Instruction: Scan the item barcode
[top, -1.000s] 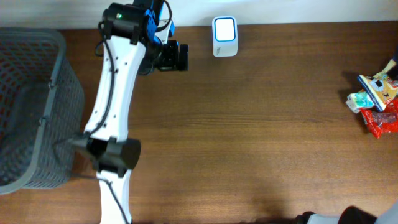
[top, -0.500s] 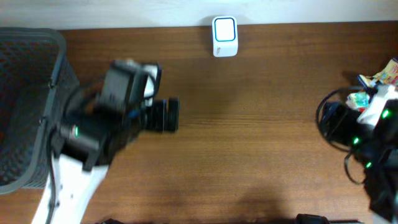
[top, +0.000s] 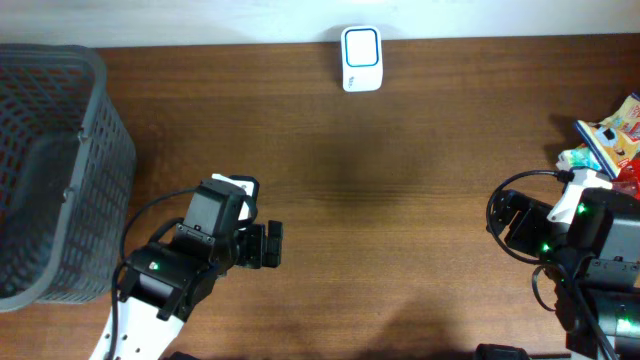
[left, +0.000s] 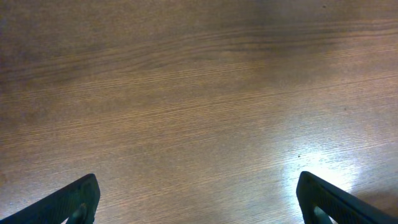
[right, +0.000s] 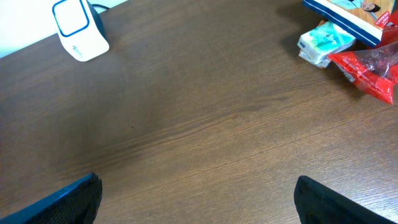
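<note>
On brown wood table (top: 400, 200), white scanner (top: 361, 59) at far edge; both jaws open

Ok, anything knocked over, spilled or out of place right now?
Nothing stands out. The scanner stands upright at the far edge, the basket sits at the left, the packets lie heaped at the right edge. The left tool and right tool are open and empty.

A broad dark brown wooden tabletop (top: 400, 200) fills nearly everything, its grain running lengthwise in fine streaks. Along the far edge it meets a plain white strip (top: 150, 20), and I cannot tell whether that is wall or ledge. The left wrist view catches one bright pale glare patch (left: 314, 168) on the wood.
</note>
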